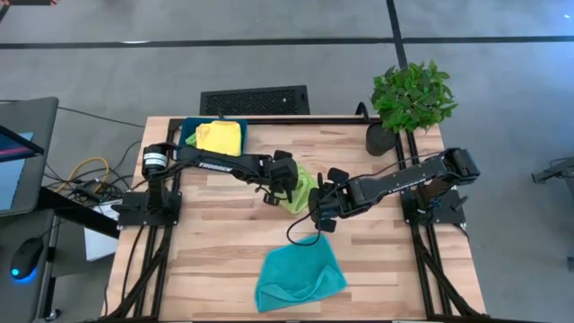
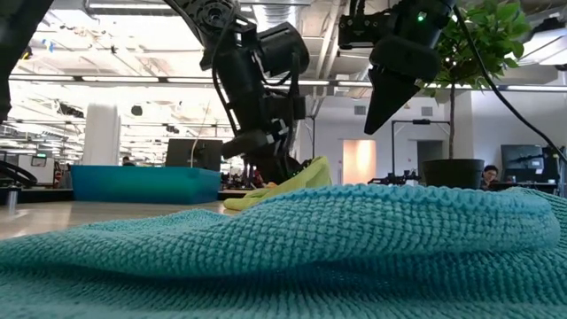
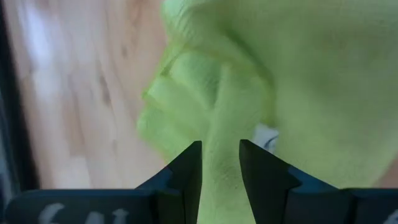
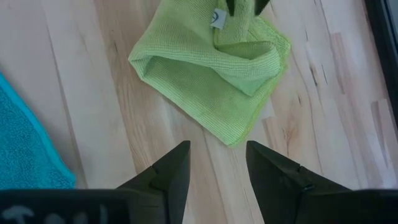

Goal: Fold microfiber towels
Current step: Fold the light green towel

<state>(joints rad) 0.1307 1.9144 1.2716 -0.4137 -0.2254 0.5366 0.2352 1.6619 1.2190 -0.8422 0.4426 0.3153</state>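
My left tool (image 3: 221, 163) is part open at the lime green towel (image 4: 217, 74), which lies crumpled near the middle of the worktop (image 1: 215, 233). My right tool (image 4: 217, 163) hangs just beside that towel with its fingers apart, holding nothing. The teal towel (image 1: 299, 278) lies rumpled at the front edge. A yellow towel (image 1: 220, 137) sits in the dark-teal tray (image 1: 187, 133) at the back left corner.

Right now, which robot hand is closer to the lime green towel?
Left. The left gripper is part open at the lime green towel; the right gripper hovers open beside it, not touching.
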